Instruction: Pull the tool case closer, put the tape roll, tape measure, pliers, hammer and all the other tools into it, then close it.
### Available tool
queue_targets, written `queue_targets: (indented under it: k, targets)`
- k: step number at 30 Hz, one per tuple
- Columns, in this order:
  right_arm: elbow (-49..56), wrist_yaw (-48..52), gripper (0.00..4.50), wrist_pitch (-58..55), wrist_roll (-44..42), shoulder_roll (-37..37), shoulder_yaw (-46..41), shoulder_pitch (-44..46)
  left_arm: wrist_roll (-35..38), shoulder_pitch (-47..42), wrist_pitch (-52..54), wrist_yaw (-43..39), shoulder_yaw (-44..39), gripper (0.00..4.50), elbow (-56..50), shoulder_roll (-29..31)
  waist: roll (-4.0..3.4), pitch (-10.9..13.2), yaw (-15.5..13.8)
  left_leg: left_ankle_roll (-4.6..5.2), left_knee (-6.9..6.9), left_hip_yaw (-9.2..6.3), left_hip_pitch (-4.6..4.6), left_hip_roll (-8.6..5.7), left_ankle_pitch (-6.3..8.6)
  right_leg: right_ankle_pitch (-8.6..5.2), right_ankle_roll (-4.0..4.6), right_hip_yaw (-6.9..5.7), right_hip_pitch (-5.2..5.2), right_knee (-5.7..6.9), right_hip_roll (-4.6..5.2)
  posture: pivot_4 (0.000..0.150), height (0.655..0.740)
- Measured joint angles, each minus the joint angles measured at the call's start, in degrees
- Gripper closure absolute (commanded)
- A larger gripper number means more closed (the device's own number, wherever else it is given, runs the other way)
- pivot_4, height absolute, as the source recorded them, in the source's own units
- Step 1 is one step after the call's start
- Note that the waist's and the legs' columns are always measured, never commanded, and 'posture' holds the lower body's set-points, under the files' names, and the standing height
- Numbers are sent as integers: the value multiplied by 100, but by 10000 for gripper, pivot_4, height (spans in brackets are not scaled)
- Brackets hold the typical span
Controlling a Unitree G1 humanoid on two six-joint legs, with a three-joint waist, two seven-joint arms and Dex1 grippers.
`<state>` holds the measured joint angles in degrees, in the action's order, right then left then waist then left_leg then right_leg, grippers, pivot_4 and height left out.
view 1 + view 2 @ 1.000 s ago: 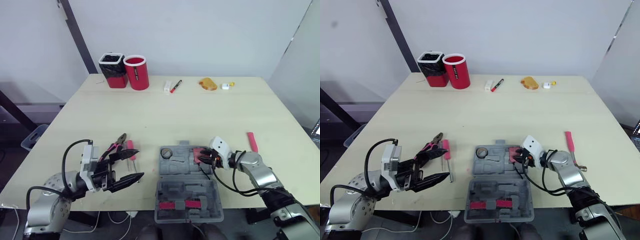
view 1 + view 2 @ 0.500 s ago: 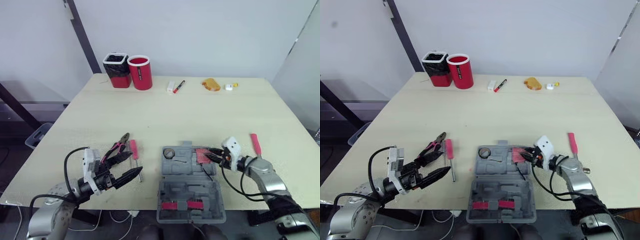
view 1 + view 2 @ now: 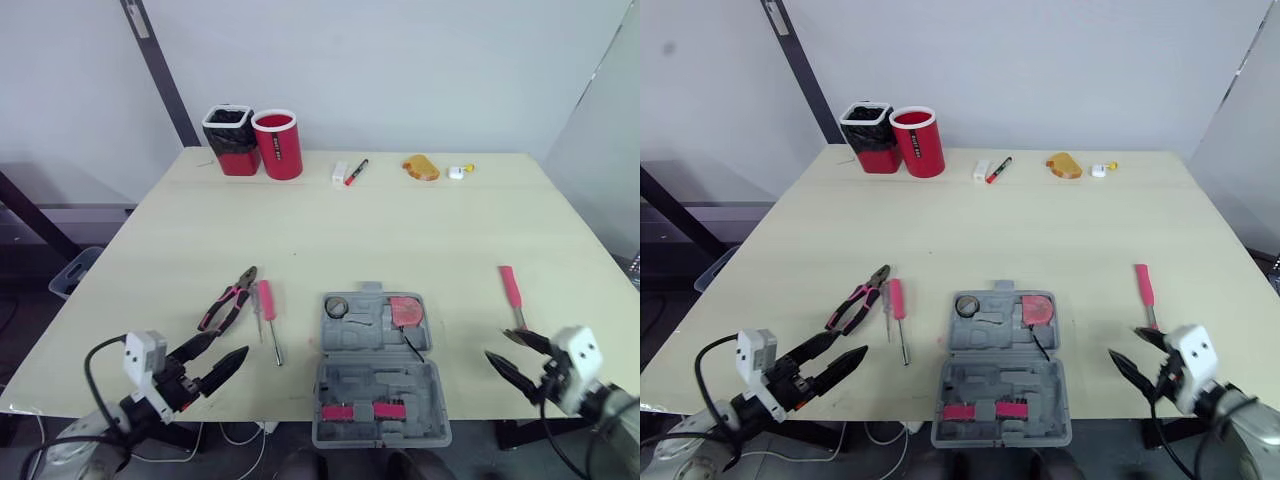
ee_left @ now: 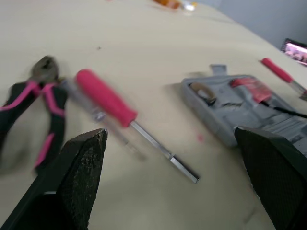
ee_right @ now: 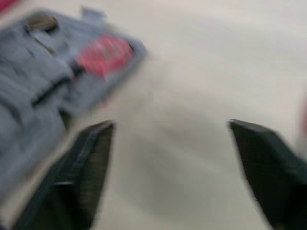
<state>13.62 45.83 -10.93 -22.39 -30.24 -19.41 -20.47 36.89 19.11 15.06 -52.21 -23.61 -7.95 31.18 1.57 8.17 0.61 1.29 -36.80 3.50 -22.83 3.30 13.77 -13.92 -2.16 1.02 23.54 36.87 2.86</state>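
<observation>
**Both hands empty; two tools in the case, four out on the table**

The left hand (image 3: 230,344) hung low over the near edge of the table (image 3: 400,230). Its two black fingers were spread wide with nothing between them. Just ahead of its fingertips lay one pair of pliers (image 3: 228,298) with pink-and-black handles. Beside them, on the side toward the other hand, lay one thin screwdriver with a clear handle and one screwdriver (image 3: 266,302) with a pink handle. The three tools lay close together, and none touched the hand.

The right hand (image 3: 495,344) was also wide open and held nothing, low at the same edge. Just beyond it lay one pink-handled tool (image 3: 510,286), its metal shank pointing back toward the hand. What kind of head it had could not be told.

Between the two hands sat the one grey tool case (image 3: 375,382), lying open in two halves. The half farther from the hands held one tape roll (image 3: 335,306) and one red tape measure (image 3: 405,310), with a black strap trailing from it. The nearer half showed two red pieces (image 3: 333,411) along its front edge.

Well beyond both hands, at the table's far edge, one red bin (image 3: 229,142) with a black liner and one red cup (image 3: 278,146) stood side by side. Four small items lay in a row there: a white block (image 3: 338,172), a red-and-black marker (image 3: 354,172), an orange lump (image 3: 418,168) and a small white-and-yellow piece (image 3: 457,171).
</observation>
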Motion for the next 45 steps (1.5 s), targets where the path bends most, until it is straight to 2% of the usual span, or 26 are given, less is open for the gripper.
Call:
queue_targets:
  k: [9, 16, 21, 26, 28, 30, 34, 37, 42, 45]
  targets:
    - [-3, 259, 771, 254, -162, -125, -861, -1073, -226, 476, -184, -19, -289, 0, 266, 99, 1, 3, 13, -24, 9, -6, 0, 4, 14, -4, -4, -6, 12, -8, 27, 1500, 7400]
    - [-94, 369, 771, 249, -254, -171, -843, -834, -302, 369, -167, 7, -289, 0, 279, 106, -4, 8, 5, -28, 9, -7, 0, 4, 17, -4, -5, -8, 12, -9, 32, 1500, 7400]
    - [488, 485, 771, 34, -553, -357, -576, -432, -295, 116, -57, 237, -311, 0, 84, 118, -9, 15, 7, -20, 10, -7, -1, 3, 12, -3, -4, -9, 11, -8, 25, 1500, 7400]
    - [1573, 617, 771, -566, -976, -918, 170, 613, -351, -936, 845, 948, -273, 0, -74, 772, -3, 18, -16, -1, 8, -12, -2, -1, 0, 3, 4, -15, 8, -5, -2, 1500, 7400]
    - [1704, 682, 771, -673, -987, -1040, 384, 794, -419, -1178, 1102, 1138, -237, 0, -70, 907, 1, 19, -29, -1, 11, -10, -6, -3, 0, 9, 16, -15, 7, -9, -2, 1500, 7400]
    - [1768, 675, 771, -921, -1153, -1051, 725, 1277, -509, -1685, 1590, 1347, 8, 0, -26, 1119, 12, 27, -42, 0, 10, -9, -14, -11, 0, 11, 17, -15, 6, -10, -3, 1500, 7400]
    - [1897, 728, 771, -1127, -1270, -1143, 988, 1700, -761, -2178, 2211, 1529, 486, 0, 124, 1413, 20, 30, -36, 0, 11, -6, -14, -17, 0, 11, 15, -15, 5, -12, -7, 1500, 7400]
    - [1927, 787, 771, -1206, -1349, -1126, 1316, 2244, -1093, -3153, 2879, 1781, 1119, 0, 537, 1565, 41, 46, -59, 0, 1, -5, -14, -15, -3, 12, 16, -33, -2, -4, -22, 1500, 7400]
    - [1885, 835, 771, -1205, -1271, -1107, 1533, 2300, -1553, -4009, 3347, 1774, 1770, 0, 1339, 1698, 46, 43, -37, 0, 3, 4, -10, -14, -2, 12, 17, -23, -4, -3, -22, 1500, 7400]
    - [1885, 829, 771, -1146, -1194, -1095, 1617, 2289, -1792, -4226, 3316, 1641, 2137, 0, 1813, 1695, 48, 44, -19, 0, 2, 9, -14, -15, -2, 18, 5, -24, -3, -5, -22, 1500, 7400]
